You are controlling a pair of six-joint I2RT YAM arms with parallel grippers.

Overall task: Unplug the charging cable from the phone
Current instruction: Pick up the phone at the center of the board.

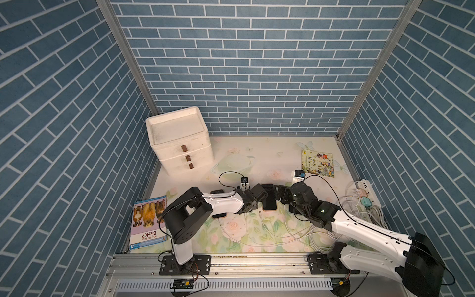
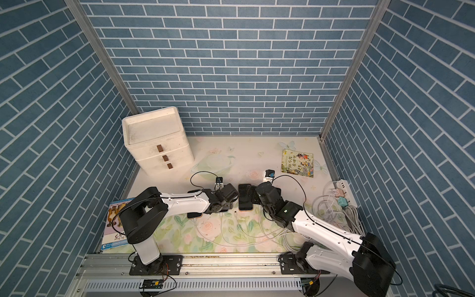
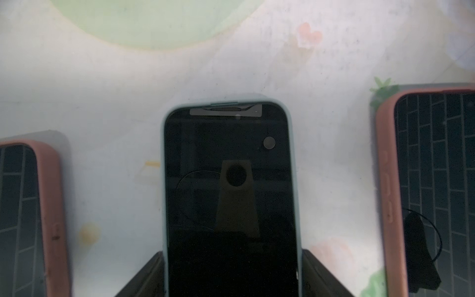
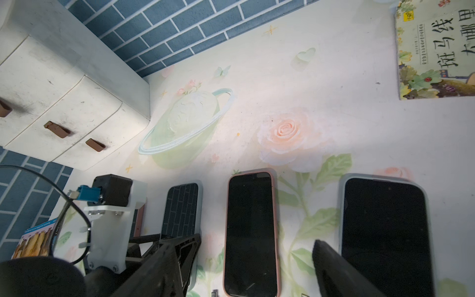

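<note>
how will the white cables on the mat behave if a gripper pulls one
The white cables lie in loose curves, so probably floppy and trailing. They cross each other near the power strip, so pulling one may drag others. They look thin and light.

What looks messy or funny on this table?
The white cables lie in a tangled heap beside the power strip. The white drawer unit is smudged with dark marks.

The dog book (image 1: 148, 224) cover reads "Why Do Dogs Bark?".
</note>
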